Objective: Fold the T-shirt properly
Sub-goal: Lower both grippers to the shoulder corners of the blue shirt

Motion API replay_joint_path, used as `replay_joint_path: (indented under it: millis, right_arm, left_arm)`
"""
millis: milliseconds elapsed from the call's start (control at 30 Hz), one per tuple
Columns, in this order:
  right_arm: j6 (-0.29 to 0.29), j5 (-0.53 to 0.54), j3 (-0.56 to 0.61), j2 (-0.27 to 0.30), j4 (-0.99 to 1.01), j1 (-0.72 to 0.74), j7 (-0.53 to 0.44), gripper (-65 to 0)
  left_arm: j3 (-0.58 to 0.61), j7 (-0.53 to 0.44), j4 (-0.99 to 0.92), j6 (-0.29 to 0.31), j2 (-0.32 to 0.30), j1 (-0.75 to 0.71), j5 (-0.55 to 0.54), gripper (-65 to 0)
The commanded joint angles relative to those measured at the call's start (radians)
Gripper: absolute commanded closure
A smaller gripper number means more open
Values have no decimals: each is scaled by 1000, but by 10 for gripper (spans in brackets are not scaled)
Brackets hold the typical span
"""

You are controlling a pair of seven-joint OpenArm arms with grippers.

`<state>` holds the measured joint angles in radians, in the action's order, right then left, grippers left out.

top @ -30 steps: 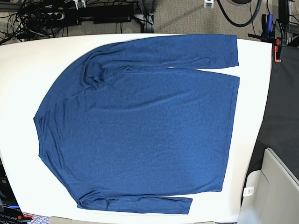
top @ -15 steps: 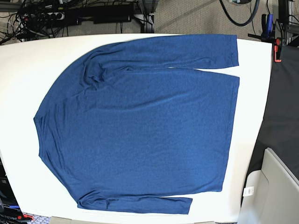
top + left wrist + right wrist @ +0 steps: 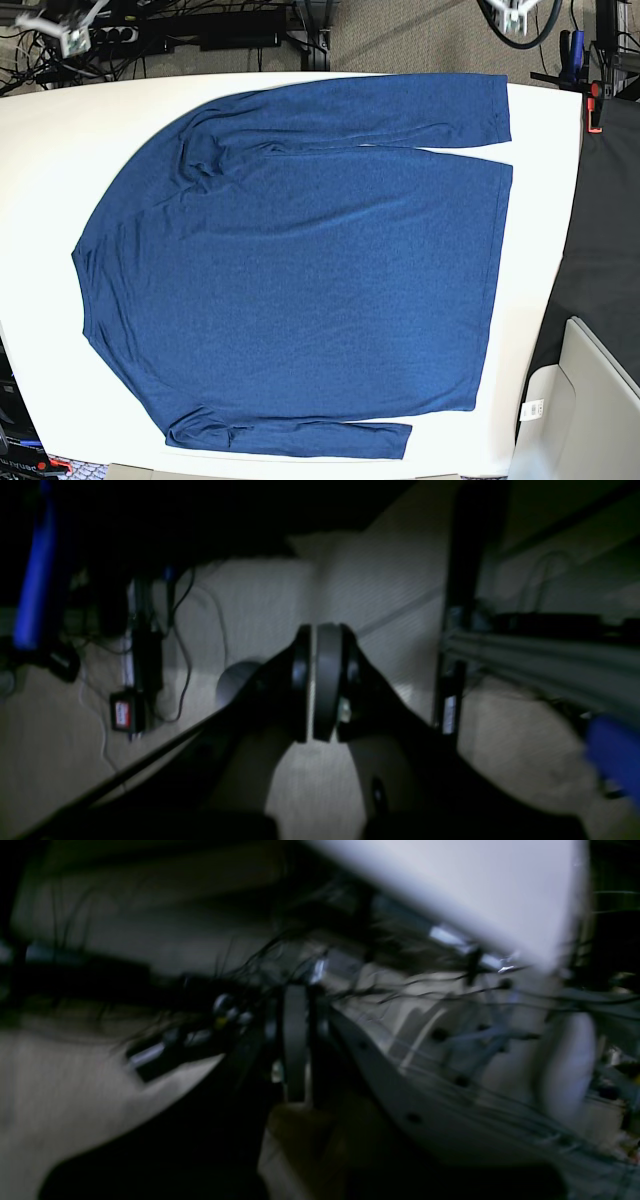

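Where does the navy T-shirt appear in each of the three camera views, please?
Base: the T-shirt lies flat, covering most of the white table, sleeves along the far and near edges.
Left wrist: not in it; only the shut left gripper above the floor.
Right wrist: not in it; shut right gripper, cables.
Shared landmark: the white table, probably the pale slab in the right wrist view.

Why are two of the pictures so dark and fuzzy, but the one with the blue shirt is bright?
Base view: evenly lit and sharp, T-shirt flat on the white table. Left wrist view: dim, soft, left end effector shut over the floor. Right wrist view: dark, smeared with motion blur, right end effector barely clear.
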<state>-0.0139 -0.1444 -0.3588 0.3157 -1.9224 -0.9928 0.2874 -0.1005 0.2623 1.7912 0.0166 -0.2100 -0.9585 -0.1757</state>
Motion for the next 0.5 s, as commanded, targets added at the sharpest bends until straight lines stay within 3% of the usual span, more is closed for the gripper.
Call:
replay_joint_path:
  millis: [0, 133, 467]
  right_arm:
    - [10, -1, -19, 7, -39, -27, -10, -2]
    - [10, -1, -36, 7, -105, -30, -18, -2]
    - [9, 27, -29, 7, -117, 58, -18, -4]
  left_arm:
    - [-9, 16, 68, -8, -7, -15, 3, 0]
    - [-9, 116, 213, -8, -6, -7, 3, 0]
    - [-11, 134, 249, -8, -4, 140, 3, -16]
